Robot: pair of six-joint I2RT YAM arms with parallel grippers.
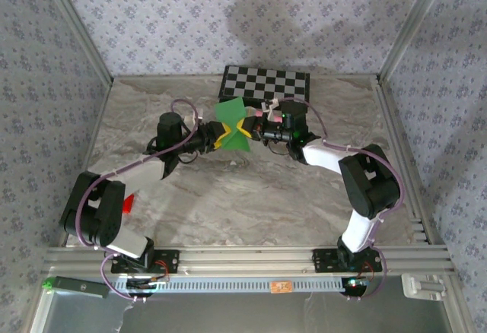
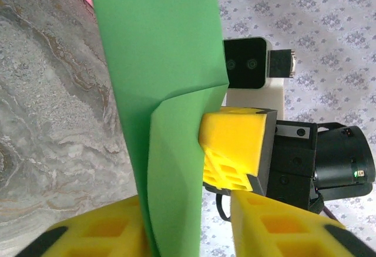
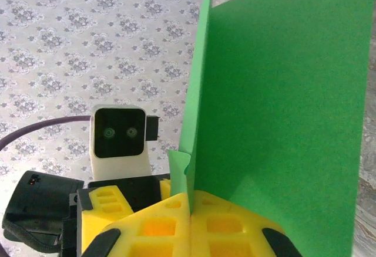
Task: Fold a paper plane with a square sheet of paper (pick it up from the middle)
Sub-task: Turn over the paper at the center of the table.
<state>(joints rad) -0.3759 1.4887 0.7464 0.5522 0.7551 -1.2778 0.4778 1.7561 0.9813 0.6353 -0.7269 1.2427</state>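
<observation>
Hanging above the table [image 1: 228, 196] before the checkered board [image 1: 266, 82], the green sheet of paper [image 1: 230, 116] is pinched tight by the right gripper [image 3: 189, 201], while the left gripper [image 2: 188, 210] looks spread around it: a few creased flaps, no plane yet, more folds left.

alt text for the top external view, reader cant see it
The right pincer clamps a partly folded green sheet of paper above a marble-patterned table, while the left pincer sits open around its other edge. A checkered board lies behind them.
</observation>
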